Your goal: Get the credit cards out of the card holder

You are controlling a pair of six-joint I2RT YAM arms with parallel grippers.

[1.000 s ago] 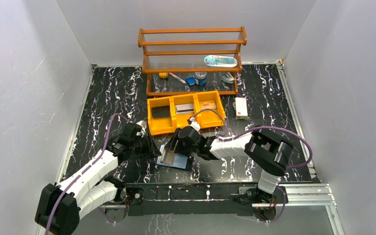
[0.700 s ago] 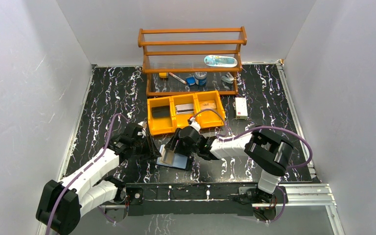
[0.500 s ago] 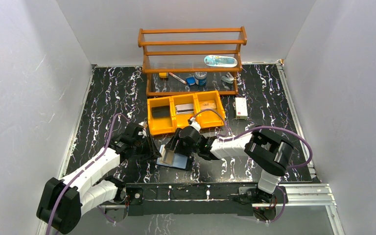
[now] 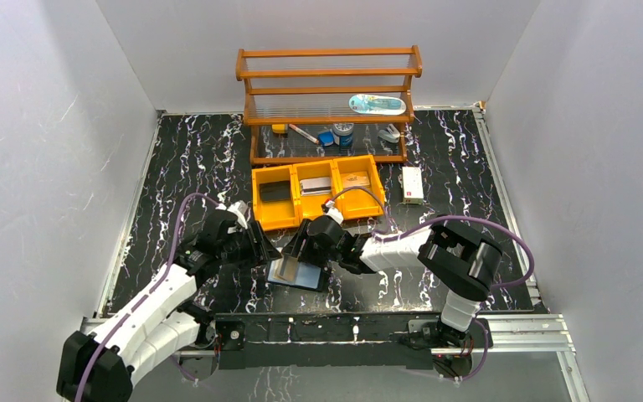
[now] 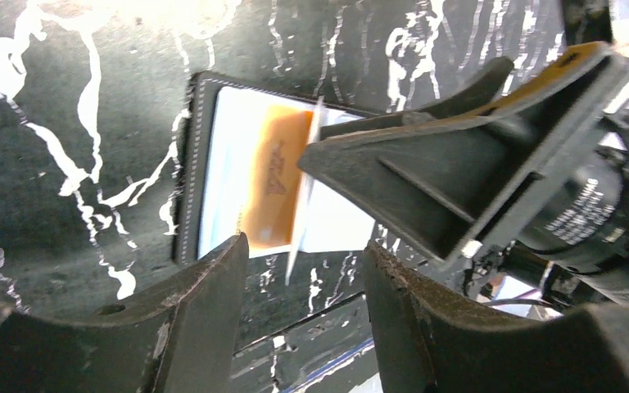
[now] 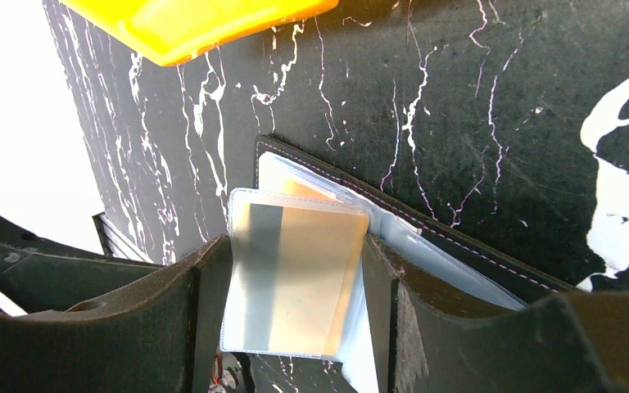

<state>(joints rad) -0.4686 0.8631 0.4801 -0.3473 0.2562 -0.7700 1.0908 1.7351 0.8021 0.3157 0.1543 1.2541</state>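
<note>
Black marble tbl (image 4: 176,167): card holder (image 4: 310,278) lies open nr front edge. R gripper (image 6: 295,282) pinches tan card (image 6: 311,254) by its edges, tilted up off holder. L gripper (image 5: 303,278) spread, empty, just beside.

The card holder (image 4: 306,277) lies on the table (image 4: 184,159) just in front of the 3-compartment bin tray (image 4: 257,201), with the shelf rack (image 4: 326,74) behind that and a box (image 4: 412,184) to the tray's right.

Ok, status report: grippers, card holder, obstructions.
Left gripper open, empty, beside black folding card holder. Right gripper shut on tan credit card in clear sleeve, standing upright. Right finger overhangs holder, likely crowding left.
</note>
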